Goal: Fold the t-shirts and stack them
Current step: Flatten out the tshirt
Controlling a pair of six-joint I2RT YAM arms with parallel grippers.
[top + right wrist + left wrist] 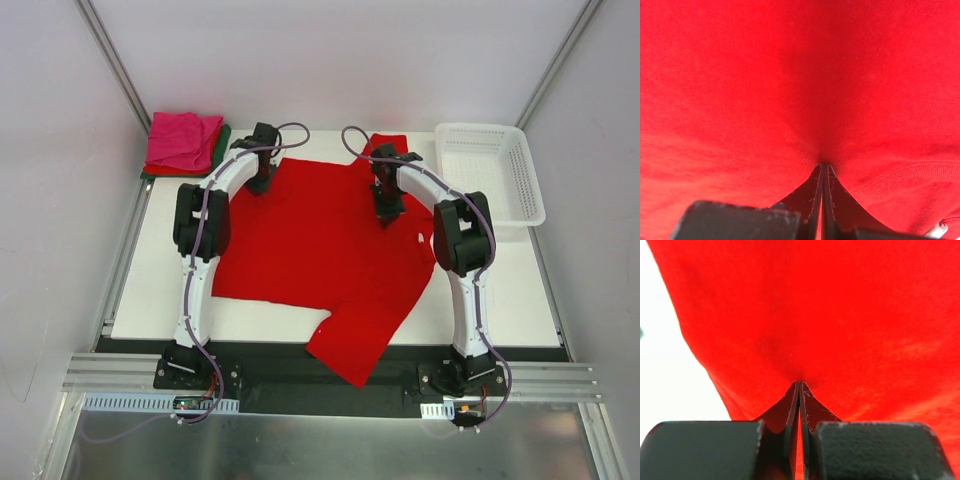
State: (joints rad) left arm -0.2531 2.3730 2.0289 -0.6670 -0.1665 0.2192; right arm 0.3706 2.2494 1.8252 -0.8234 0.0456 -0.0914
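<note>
While the red t-shirt (320,250) lies spread mid-table, one part overhanging the near edge, left gripper (799,385) is shut and empty at its far-left corner, right gripper (823,165) is shut and empty on cloth beside the collar; bare table (150,290) flanks it.

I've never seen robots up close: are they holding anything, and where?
Neither holds anything; both are shut at the red t-shirt: the left end effector at its far left edge, the right end effector on cloth beside the ribbed collar.
</note>
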